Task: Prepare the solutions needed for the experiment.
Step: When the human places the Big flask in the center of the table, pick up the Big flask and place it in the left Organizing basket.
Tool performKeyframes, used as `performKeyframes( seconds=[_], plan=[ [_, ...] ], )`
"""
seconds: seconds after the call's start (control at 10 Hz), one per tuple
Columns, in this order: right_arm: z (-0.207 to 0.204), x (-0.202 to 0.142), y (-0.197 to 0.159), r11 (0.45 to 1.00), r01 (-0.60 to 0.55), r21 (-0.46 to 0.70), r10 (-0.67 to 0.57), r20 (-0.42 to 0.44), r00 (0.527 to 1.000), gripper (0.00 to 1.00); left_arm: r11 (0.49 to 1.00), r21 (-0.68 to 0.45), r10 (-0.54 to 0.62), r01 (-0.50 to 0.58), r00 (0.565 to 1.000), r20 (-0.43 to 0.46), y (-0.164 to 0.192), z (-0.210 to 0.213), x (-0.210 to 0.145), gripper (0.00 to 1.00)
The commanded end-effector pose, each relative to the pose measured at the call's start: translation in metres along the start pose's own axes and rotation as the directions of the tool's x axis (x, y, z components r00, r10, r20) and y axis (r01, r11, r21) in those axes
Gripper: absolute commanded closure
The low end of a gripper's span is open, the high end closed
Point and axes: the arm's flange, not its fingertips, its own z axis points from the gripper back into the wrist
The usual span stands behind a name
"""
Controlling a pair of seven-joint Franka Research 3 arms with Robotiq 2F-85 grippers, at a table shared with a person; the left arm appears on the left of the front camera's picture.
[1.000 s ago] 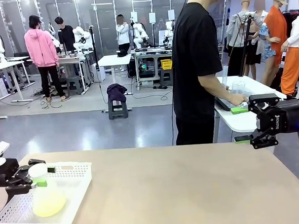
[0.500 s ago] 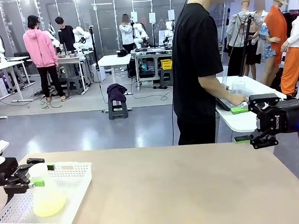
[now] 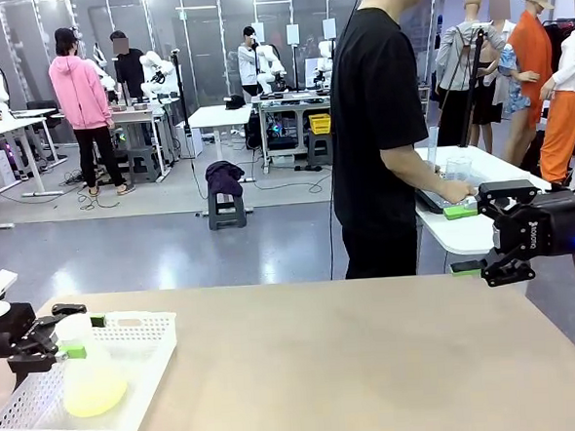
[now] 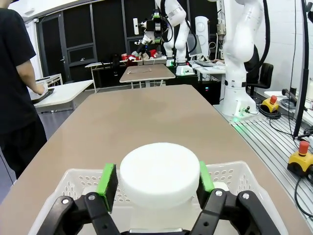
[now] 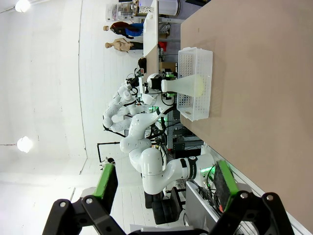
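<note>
**Left claw on flask neck, right claw idle**

We are looking across the table (image 3: pixel 355 368), tan, with a person (image 3: pixel 385 131) in a black shirt standing beyond the far edge, turned toward a side table (image 3: pixel 481 179) with hands on something there.

We are seeing a white perforated basket (image 3: pixel 129 333) sitting at the table's left near corner. A frosted flask (image 3: pixel 88 379) is standing upright inside it, near its middle; the solution (image 3: pixel 93 395), pale yellow-green, is tinting the wide base.

Left gripper (image 3: pixel 75 338) is coming in from the left at neck height. In the left wrist view, its green pads (image 4: pixel 107 180) are sitting against both sides of the flask's white round top (image 4: pixel 159 171), so we are reading it as clamped on the flask. Whether the base is resting on the basket floor, we cannot tell.

Right gripper (image 3: pixel 465 239) is hanging off the table's right far corner, fingers spread wide apart, nothing between them, well apart from the basket.
</note>
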Motion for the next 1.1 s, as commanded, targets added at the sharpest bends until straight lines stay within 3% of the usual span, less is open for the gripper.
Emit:
performKeyframes(
  seconds=[0.0, 0.1, 0.2, 0.5, 1.0],
  plan=[
    [0.001, 0.000, 0.002, 1.000, -0.005, 0.001, 0.005, -0.003, 1.000, 0.00, 1.000, -0.010, -0.007, 0.006, 1.000, -0.021, -0.001, 0.000, 0.000, 0.21],
    [0.001, 0.000, 0.002, 1.000, -0.005, 0.001, 0.005, -0.003, 1.000, 0.00, 1.000, 0.000, 0.000, 0.000, 1.000, 0.000, 0.000, 0.000, 0.000, 0.25],
    [0.001, 0.000, 0.002, 1.000, -0.005, 0.001, 0.005, -0.003, 1.000, 0.00, 1.000, -0.011, -0.010, 0.010, 1.000, -0.012, 0.001, 0.003, 0.003, 0.20],
    [0.001, 0.000, 0.002, 1.000, -0.005, 0.001, 0.005, -0.003, 1.000, 0.00, 1.000, -0.017, -0.020, 0.019, 0.998, -0.054, -0.005, 0.030, 0.015, 0.20],
    [0.001, 0.000, 0.002, 1.000, -0.005, 0.001, 0.005, -0.003, 1.000, 0.00, 0.999, 0.029, 0.041, -0.036, 0.978, -0.202, -0.036, 0.077, 0.054, 0.20]
  ],
)
